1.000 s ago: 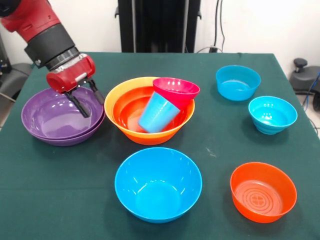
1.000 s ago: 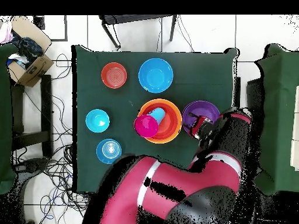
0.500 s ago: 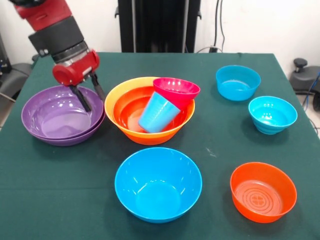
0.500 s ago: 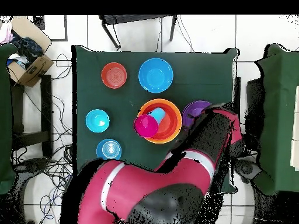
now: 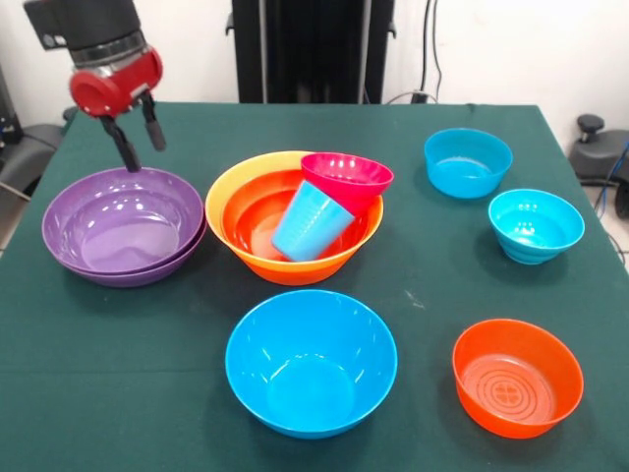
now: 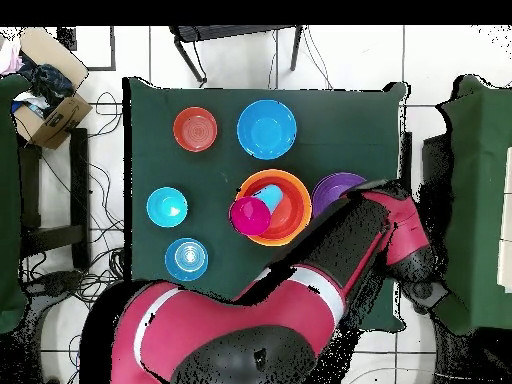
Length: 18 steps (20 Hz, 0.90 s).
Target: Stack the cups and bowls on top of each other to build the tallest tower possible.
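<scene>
The tower (image 5: 295, 221), an orange bowl holding a second orange one, is sitting near the table's (image 5: 413, 285) middle, with the light blue cup (image 5: 311, 221) leaning inside and the magenta bowl (image 5: 346, 177) tilting on it; any added load is likely tipping both out. The gripper (image 5: 138, 138) is hanging spread and empty over the far rim of the purple bowls (image 5: 123, 226). Overhead, the arm is hiding most of them.

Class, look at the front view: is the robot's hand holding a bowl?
No. The hand hangs open and empty above the purple bowls.
</scene>
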Tool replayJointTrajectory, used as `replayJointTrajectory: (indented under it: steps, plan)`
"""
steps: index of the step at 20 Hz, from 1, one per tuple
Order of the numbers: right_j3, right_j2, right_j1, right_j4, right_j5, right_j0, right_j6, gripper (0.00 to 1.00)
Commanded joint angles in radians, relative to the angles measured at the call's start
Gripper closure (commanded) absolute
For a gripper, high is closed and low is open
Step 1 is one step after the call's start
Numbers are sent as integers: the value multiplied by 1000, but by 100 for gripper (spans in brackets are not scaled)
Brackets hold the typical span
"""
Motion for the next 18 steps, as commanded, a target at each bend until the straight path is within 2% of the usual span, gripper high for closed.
replayJointTrajectory:
  steps: [1, 5, 12, 18]
  plan:
    - [60, 47, 49, -16, 179, 13, -186, 0]
    - [68, 74, 71, 3, 228, 0, -243, 0]
    - [83, 115, 92, -10, 262, -24, -317, 0]
    - [107, 133, 90, -43, 300, -9, -461, 0]
